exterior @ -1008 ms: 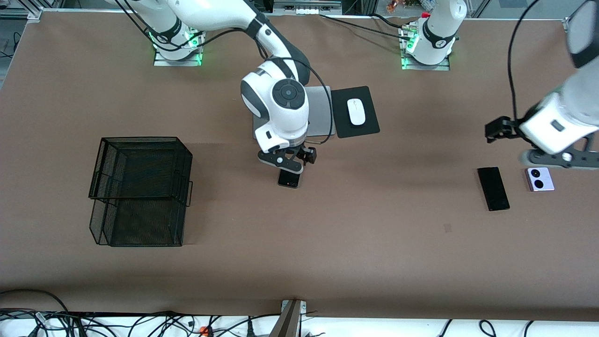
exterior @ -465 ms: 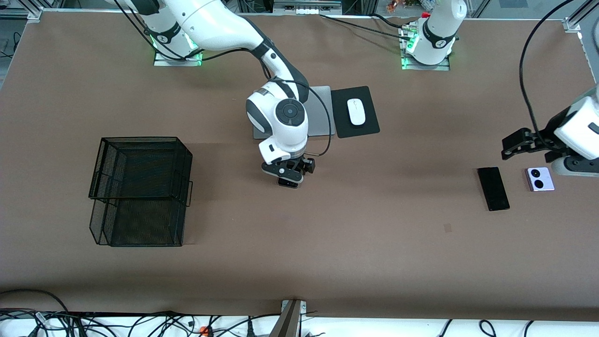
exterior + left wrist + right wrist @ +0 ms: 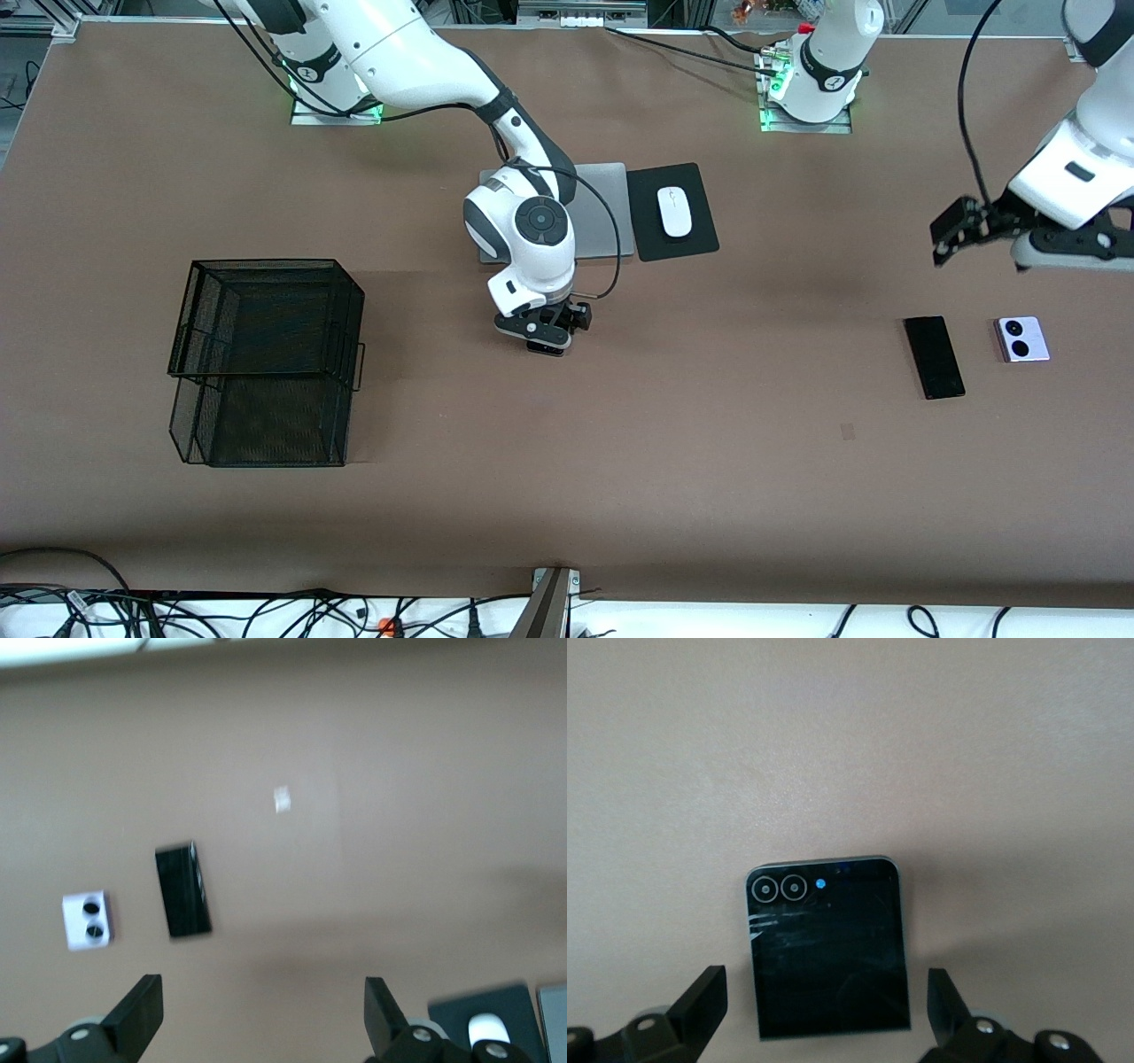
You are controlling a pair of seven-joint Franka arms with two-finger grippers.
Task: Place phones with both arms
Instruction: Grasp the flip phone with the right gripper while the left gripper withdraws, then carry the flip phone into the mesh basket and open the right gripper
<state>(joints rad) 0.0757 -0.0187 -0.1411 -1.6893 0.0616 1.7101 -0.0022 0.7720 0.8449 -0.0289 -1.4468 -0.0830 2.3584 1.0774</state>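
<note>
The small black flip phone (image 3: pixel 828 948) lies flat on the brown table, mostly hidden under the right hand in the front view (image 3: pixel 549 351). My right gripper (image 3: pixel 824 1005) (image 3: pixel 545 340) is low over it and open, one finger on each side and not touching it. Toward the left arm's end lie the long black slab phone (image 3: pixel 934 357) (image 3: pixel 183 889) and, beside it, the lilac-white flip phone (image 3: pixel 1022 338) (image 3: pixel 88 920). My left gripper (image 3: pixel 261 1014) (image 3: pixel 1063 252) hangs open and empty in the air, over bare table short of both phones.
A black wire-mesh basket (image 3: pixel 266 359) stands toward the right arm's end. A grey laptop (image 3: pixel 607 213) and a white mouse (image 3: pixel 674 212) on a black pad (image 3: pixel 687 244) lie near the bases. A small pale mark (image 3: pixel 847 431) sits on the tabletop.
The right gripper has sunk lower around the black flip phone. The left gripper has barely moved.
</note>
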